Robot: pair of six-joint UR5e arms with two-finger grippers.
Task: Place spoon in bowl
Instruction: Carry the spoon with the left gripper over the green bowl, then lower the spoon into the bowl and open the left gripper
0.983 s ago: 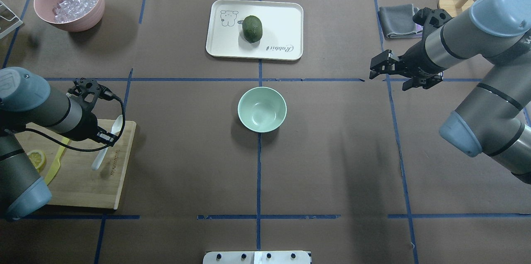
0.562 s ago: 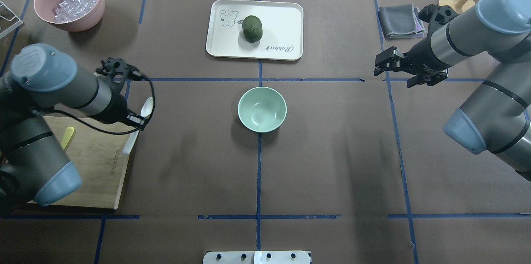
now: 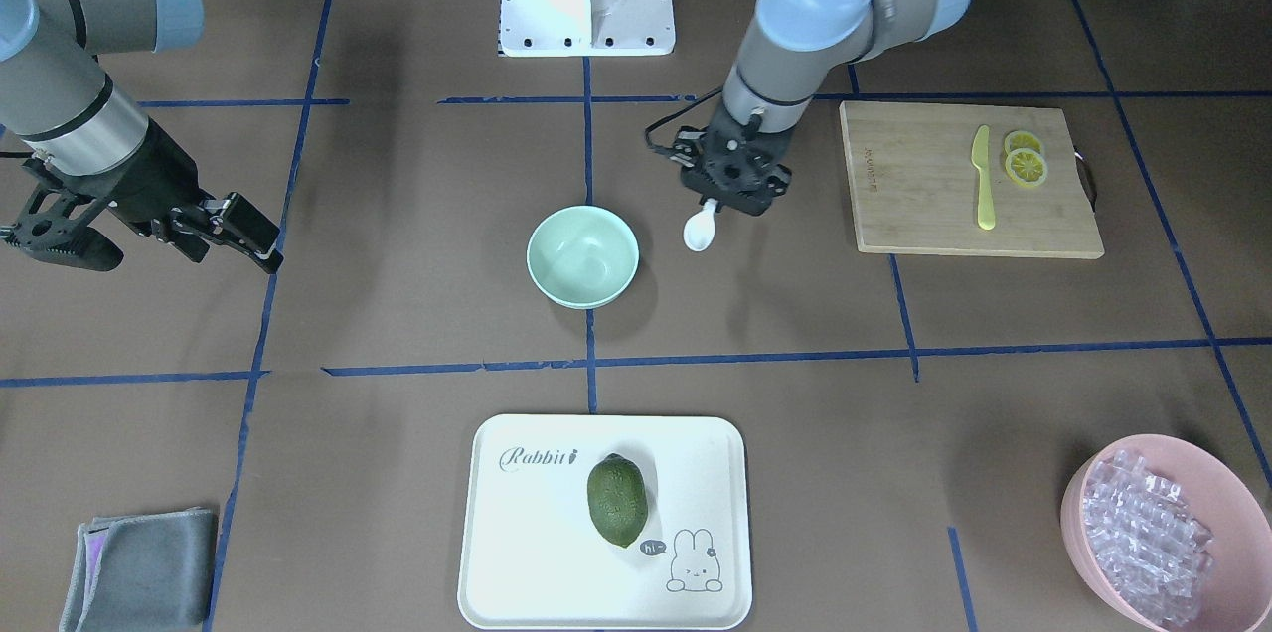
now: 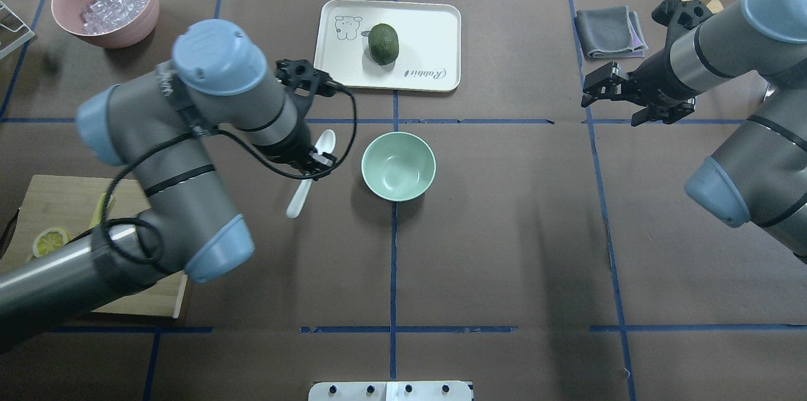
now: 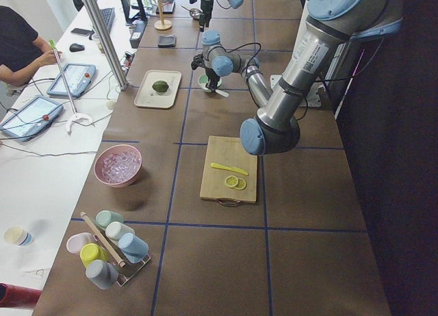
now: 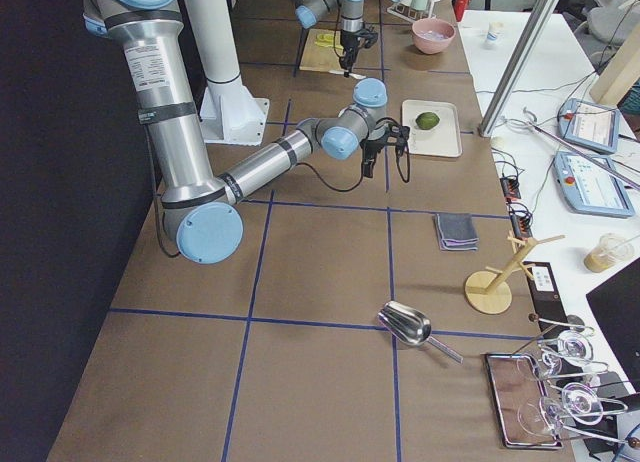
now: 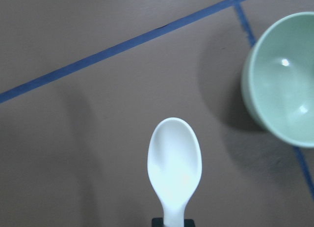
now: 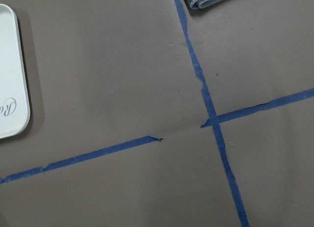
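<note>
The white spoon is held by its handle in my left gripper, scoop pointing away from the robot. It hangs above the table just left of the mint-green bowl. The left wrist view shows the scoop with the bowl at the right edge, apart from it. In the front-facing view the spoon sits right of the bowl, below the left gripper. The bowl is empty. My right gripper is open and empty at the far right, but at the far left in the front-facing view.
A white tray holding a green fruit lies behind the bowl. A pink bowl of clear cubes stands far left. A wooden cutting board carries lemon slices and a yellow-green knife. A grey cloth lies far right.
My left arm has carried the spoon from over the cutting board rightwards to just beside the bowl. The right gripper has drifted slightly to the right.
</note>
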